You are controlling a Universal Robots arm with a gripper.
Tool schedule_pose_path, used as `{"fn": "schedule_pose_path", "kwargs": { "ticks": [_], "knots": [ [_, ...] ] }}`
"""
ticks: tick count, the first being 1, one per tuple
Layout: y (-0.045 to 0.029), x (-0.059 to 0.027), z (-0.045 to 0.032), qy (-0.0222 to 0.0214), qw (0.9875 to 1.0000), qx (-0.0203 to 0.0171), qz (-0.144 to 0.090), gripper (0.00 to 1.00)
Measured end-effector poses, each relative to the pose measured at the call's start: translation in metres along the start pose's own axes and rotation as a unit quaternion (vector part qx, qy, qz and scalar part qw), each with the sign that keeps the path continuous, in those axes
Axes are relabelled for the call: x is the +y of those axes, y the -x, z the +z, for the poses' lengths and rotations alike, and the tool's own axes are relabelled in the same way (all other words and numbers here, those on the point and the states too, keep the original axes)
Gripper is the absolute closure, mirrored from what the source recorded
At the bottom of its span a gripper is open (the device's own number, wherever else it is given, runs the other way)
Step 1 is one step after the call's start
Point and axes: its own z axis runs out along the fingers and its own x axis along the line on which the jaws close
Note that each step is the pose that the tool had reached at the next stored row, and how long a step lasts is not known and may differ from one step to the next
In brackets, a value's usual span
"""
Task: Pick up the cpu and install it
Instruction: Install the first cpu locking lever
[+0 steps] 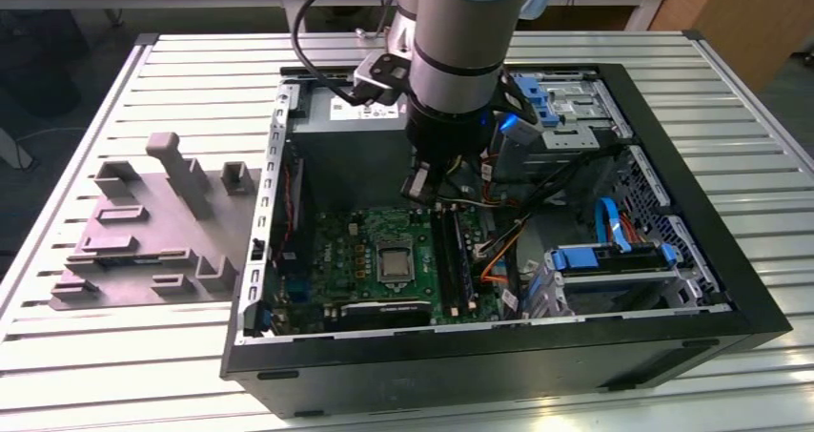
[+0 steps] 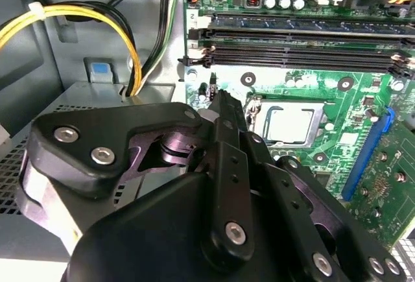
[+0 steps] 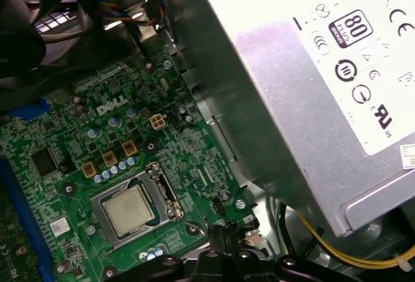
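Observation:
The cpu is a pale silvery square lying flat inside the metal-framed socket on the green motherboard. In the second wrist view the cpu lies just beyond my black fingertips. My gripper hangs above the board near the socket's edge, with its jaws drawn together and nothing between them. In the exterior view the gripper is inside the open computer case, above the socket and close to the power-supply box. In the first wrist view the gripper is between the socket and that box.
The grey power-supply box stands right beside the gripper, with yellow cables running past. Memory slots border the socket. Drive cages and blue cables fill the case's right side. A grey-purple tray lies outside the case at the exterior view's left.

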Motion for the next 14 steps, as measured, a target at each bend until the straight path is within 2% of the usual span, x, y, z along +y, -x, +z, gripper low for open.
{"fn": "schedule_pose_path", "kwargs": {
  "ticks": [4,9,14],
  "knots": [
    [-0.0012,0.0006,0.0,-0.0056,0.9999,0.0104,-0.002,0.89],
    [-0.0041,0.0016,0.0,-0.0058,0.9997,0.0122,-0.018,0.89],
    [-0.0117,-0.0012,-0.0001,-0.0057,0.9996,0.0127,-0.024,0.89]
  ]
}}
